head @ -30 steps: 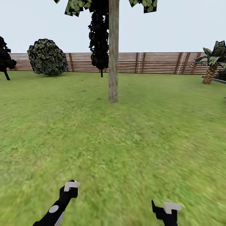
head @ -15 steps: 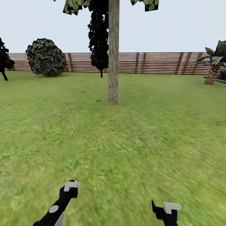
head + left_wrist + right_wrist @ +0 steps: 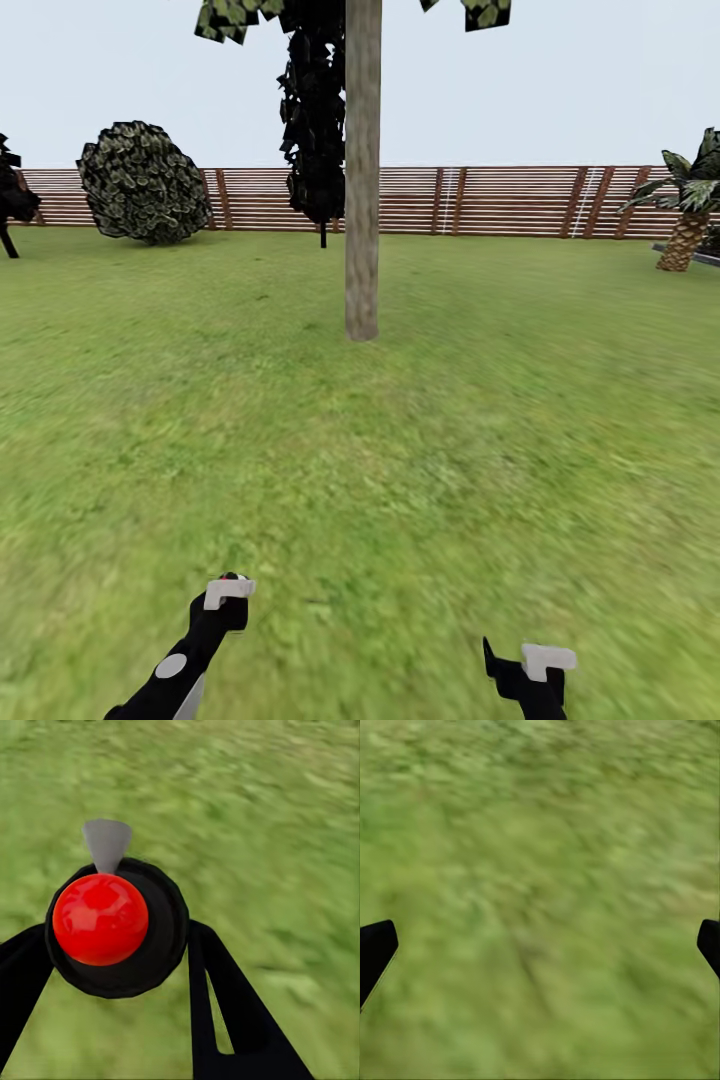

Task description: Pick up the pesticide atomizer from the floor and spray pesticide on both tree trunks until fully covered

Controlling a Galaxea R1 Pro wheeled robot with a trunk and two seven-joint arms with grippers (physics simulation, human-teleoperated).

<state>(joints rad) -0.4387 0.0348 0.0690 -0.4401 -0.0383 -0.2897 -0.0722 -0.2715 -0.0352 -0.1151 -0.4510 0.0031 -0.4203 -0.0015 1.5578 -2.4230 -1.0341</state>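
One tree stands straight ahead on the lawn, its thick pale grey-beige trunk (image 3: 362, 180) rising to a dark green crown cut off by the frame's top. My left gripper (image 3: 228, 592) is low and well short of the trunk, shut on the pesticide atomizer (image 3: 112, 922). The atomizer is a small black bottle with a round red top and a grey nozzle, held between the black fingers (image 3: 225, 1005). My right gripper (image 3: 520, 662) hangs open over grass, its fingertips (image 3: 375, 949) wide apart with nothing between them. The floor is grass.
A brown slatted fence (image 3: 480, 200) closes the garden at the back. Behind the trunk stands a black-leaved tree (image 3: 318, 120). A round bush (image 3: 145, 183) is at the back left and a palm (image 3: 688, 225) at the far right. Open lawn (image 3: 400, 450) lies between me and the trunk.
The whole view has shifted: the trunk's base sits a little lower and nearer, so the camera has moved forward. Both grippers hold the same pose.
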